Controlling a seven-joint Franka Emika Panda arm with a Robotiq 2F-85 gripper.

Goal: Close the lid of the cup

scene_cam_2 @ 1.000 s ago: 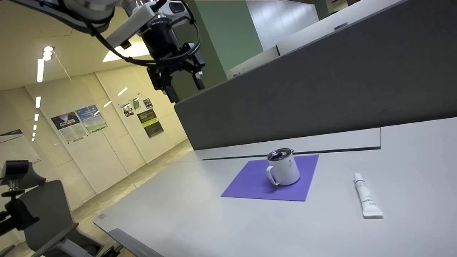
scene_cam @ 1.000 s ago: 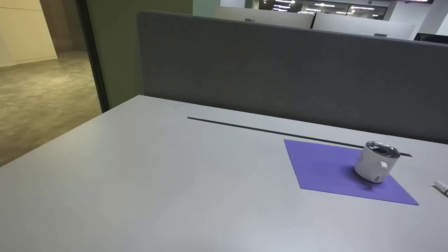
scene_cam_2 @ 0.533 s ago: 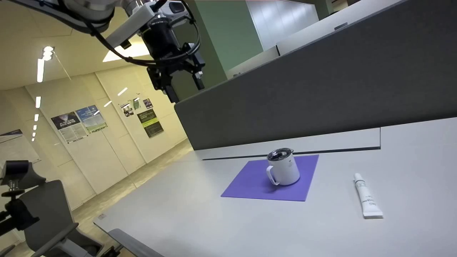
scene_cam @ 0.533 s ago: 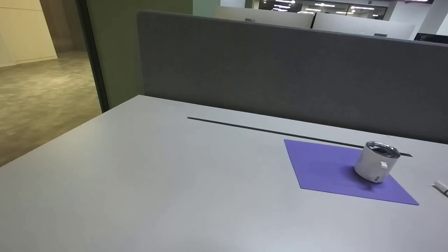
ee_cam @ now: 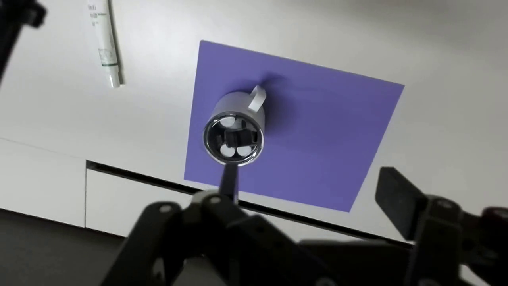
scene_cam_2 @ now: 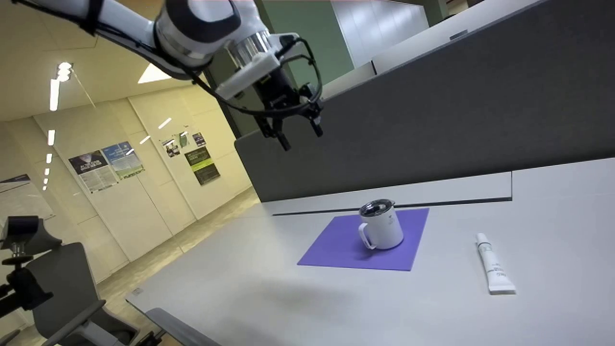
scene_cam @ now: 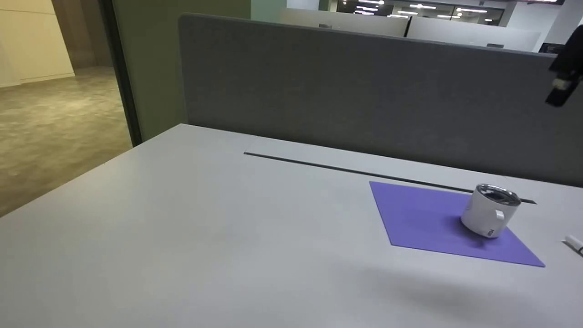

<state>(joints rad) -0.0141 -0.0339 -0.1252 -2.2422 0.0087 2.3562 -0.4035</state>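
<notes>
Where the wrist view looks down, my fingers (ee_cam: 399,202) stand wide apart, black and partly blurred. The tip of one overlaps the edge of the cup (ee_cam: 235,103) there, by line of sight only; in an exterior view they hang in the air, higher than the cup and well apart from it. Cup: white, upright, on the purple mat (ee_cam: 317,143), toward the side nearest the tube (scene_cam_2: 494,266). Its handle (ee_cam: 258,99) points to the upper right in the wrist view. Lid (ee_cam: 234,139) sits in the silvery rim, shiny, dark in the middle; whether its opening is closed I cannot tell. Tube: white, lying on the pale table (scene_cam_2: 423,307), apart from the mat. Just behind the mat, a dark strip (scene_cam: 387,176) runs lengthwise. Farther back, a grey panel (scene_cam: 364,100) along the table's rear. Outermost, in an exterior view: a chair (scene_cam_2: 67,288) past the table's edge, posters (scene_cam_2: 124,161) on the wall (scene_cam_2: 158,202).
</notes>
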